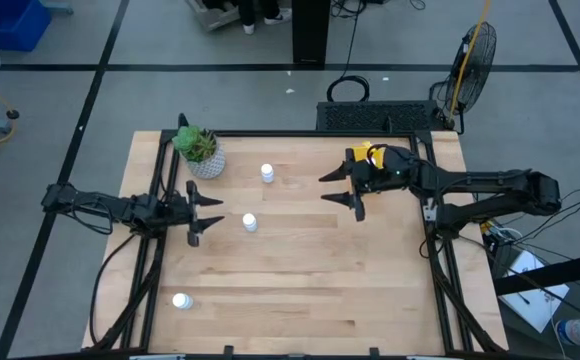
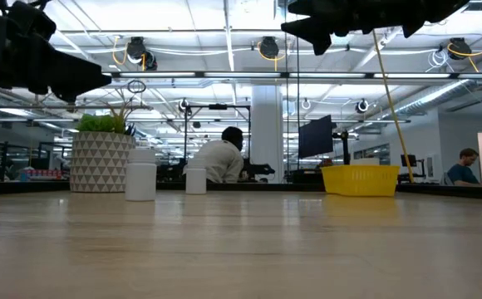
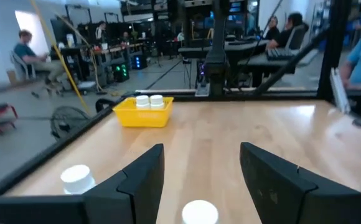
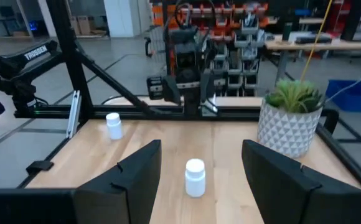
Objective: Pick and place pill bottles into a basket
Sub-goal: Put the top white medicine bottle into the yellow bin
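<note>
Three white pill bottles stand upright on the wooden table: one (image 1: 267, 173) near the far middle, one (image 1: 249, 222) just ahead of my left gripper, and one (image 1: 181, 300) near the front left. Two more bottles (image 3: 142, 100) (image 3: 157, 100) stand in the yellow basket (image 3: 143, 114) at the far right; my right arm partly hides the basket in the high view (image 1: 370, 153). My left gripper (image 1: 205, 212) is open and empty at the left, level above the table. My right gripper (image 1: 342, 190) is open and empty beside the basket, held high in the low view (image 2: 324, 29).
A white patterned pot with a green plant (image 1: 202, 153) stands at the far left corner. Black frame rails run along the table's left and right edges. Bare wood lies across the middle and near side. People sit at desks beyond the table (image 2: 220, 158).
</note>
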Controlling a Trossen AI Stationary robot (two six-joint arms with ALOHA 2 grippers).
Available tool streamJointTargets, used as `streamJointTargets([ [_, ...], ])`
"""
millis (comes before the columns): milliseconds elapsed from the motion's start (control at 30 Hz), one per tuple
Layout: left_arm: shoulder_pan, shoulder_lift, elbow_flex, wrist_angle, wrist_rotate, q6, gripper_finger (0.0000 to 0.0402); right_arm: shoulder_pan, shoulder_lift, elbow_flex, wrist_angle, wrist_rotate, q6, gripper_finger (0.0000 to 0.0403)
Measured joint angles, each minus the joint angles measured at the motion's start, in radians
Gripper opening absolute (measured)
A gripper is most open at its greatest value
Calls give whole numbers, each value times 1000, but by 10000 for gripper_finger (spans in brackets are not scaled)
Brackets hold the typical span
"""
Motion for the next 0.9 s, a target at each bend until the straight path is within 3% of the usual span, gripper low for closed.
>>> streamJointTargets([
  [233,1,0,0,4,0,-135,214,-7,-3,0,41,1,-44,215],
  [600,1,0,0,-15,0,-127,214,-22,-3,0,40,2,-76,215],
  [767,17,0,5,36,-147,-161,214,-22,-3,0,40,2,-98,215],
  [900,68,19,126,-101,-152,-149,214,-22,-5,0,34,4,-117,215],
])
